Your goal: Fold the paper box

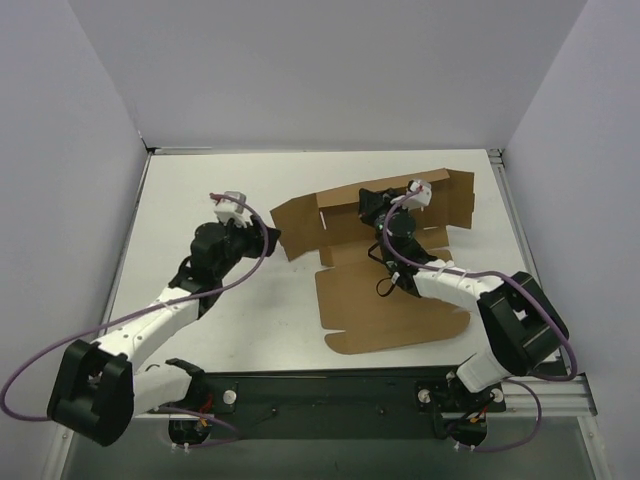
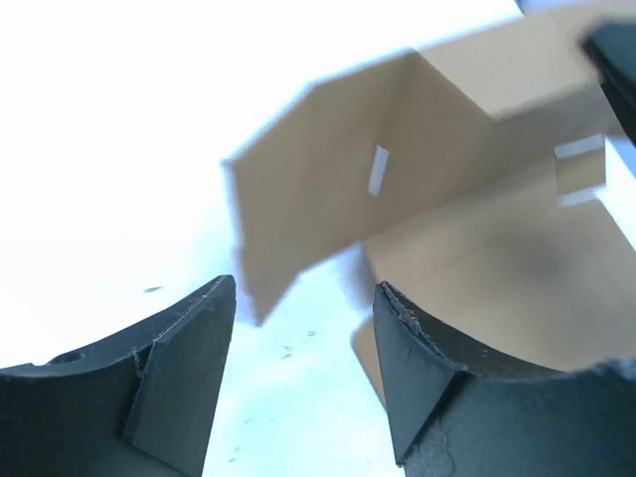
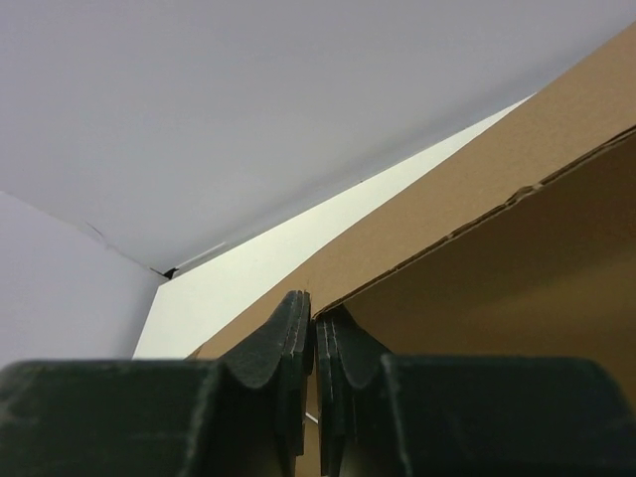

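Observation:
The paper box is a brown cardboard die-cut sheet right of the table's centre, its near panel flat and its far panels and flaps raised. My right gripper is shut on the top edge of the raised far wall; that edge runs between the closed fingers. My left gripper is open and empty, just left of the box's raised left flap, which has a small slit. The flap stands just ahead of the open fingers without touching them.
The white table is enclosed by grey walls on the left, back and right. The arms' bases sit on the black rail at the near edge. Purple cables loop off both arms.

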`<action>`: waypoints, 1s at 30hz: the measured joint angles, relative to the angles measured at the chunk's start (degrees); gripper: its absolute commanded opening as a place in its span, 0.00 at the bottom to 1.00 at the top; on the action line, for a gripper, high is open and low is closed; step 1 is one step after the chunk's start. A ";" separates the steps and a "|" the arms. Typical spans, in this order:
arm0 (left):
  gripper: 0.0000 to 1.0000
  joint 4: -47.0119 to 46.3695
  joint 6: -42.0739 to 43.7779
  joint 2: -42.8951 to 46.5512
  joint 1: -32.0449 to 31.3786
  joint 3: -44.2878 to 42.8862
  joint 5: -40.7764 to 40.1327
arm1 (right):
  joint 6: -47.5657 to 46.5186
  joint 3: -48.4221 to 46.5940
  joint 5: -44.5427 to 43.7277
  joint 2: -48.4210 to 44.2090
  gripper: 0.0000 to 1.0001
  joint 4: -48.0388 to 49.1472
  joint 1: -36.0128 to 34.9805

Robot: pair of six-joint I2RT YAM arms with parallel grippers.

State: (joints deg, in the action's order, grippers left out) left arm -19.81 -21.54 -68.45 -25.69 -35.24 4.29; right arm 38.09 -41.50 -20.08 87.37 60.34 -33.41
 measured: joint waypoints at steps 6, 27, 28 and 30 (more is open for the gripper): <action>0.70 0.63 -3.48 7.89 9.42 4.11 -1.01 | 0.28 4.31 1.09 -2.32 0.00 2.10 0.13; 0.70 -12.94 -3.58 -27.89 10.08 -5.62 7.50 | 1.05 9.70 3.26 -6.54 0.00 3.37 1.14; 0.70 -14.21 -3.06 -27.89 9.05 -5.62 8.07 | 1.05 10.25 3.26 -6.73 0.00 3.34 1.14; 0.70 -15.63 -2.12 -27.89 7.52 -5.62 8.61 | 1.03 11.04 3.26 -7.26 0.00 3.32 1.20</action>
State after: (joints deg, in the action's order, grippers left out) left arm -35.44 -23.66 -96.33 -18.17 -40.86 12.91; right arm 39.11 -30.46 -16.82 80.12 63.66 -32.21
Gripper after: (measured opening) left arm 0.698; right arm 0.062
